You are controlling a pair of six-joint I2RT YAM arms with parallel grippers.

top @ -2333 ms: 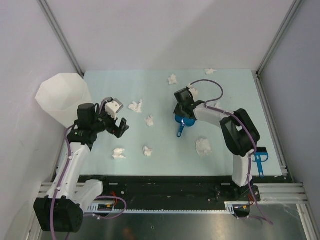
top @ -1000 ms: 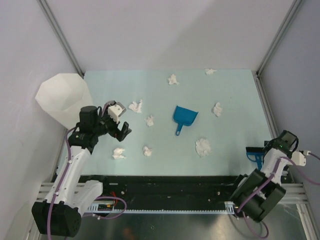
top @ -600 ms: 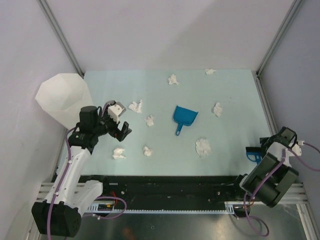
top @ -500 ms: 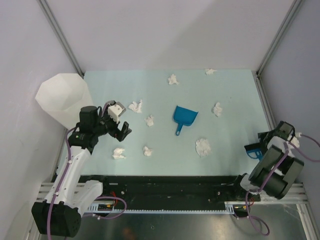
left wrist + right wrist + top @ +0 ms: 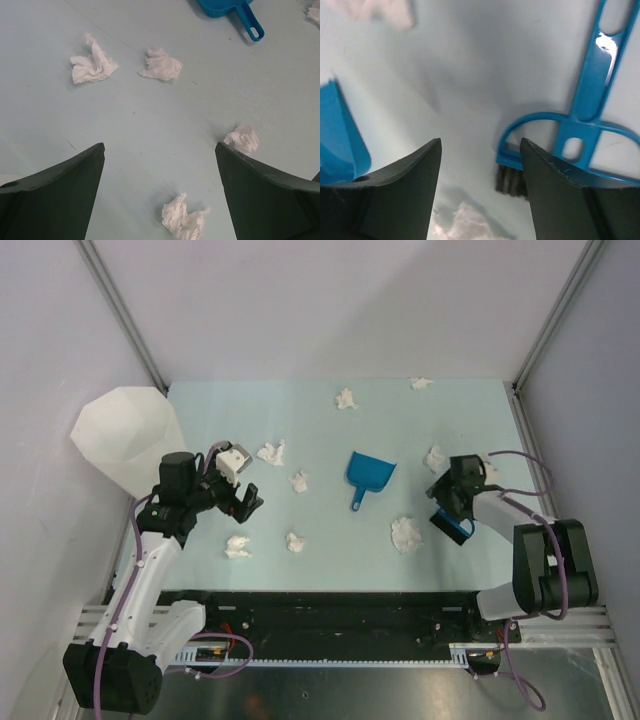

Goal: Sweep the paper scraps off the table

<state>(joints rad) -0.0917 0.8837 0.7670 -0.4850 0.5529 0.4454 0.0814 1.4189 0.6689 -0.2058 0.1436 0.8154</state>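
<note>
Left pincer (image 5: 160, 150): my jaws stand wide apart with nothing between them. It hangs above the left part of the tabletop (image 5: 480, 420), just right of the bin.

Right pincer (image 5: 480, 142): it is over the right-centre of the tabletop, and my jaws are part-way apart. The brush head runs beneath my right finger (image 5: 555, 190). A gap shows between the brush and my left finger, so I cannot tell whether I have it gripped.

Brush (image 5: 592, 75): it is blue, with dark bristles at the head. In my right wrist view the slotted handle runs up and to the right, but that view is blurred.

Paper scraps: eight white wads lie scattered on the tabletop in the top view.
- Two are near the far edge.
- Two are just beyond my left pincer.
- Two are near the front, left of centre.
- One is beside my right wrist.
- The largest wad (image 5: 406, 533) is just left of my right pincer.

Dustpan (image 5: 369, 473): it is blue and lies flat at mid-tabletop, with its handle towards the near edge. It lies apart from every wad.

Bin (image 5: 125, 435): it is white and faceted, and it stands tilted off the tabletop's left edge.
</note>
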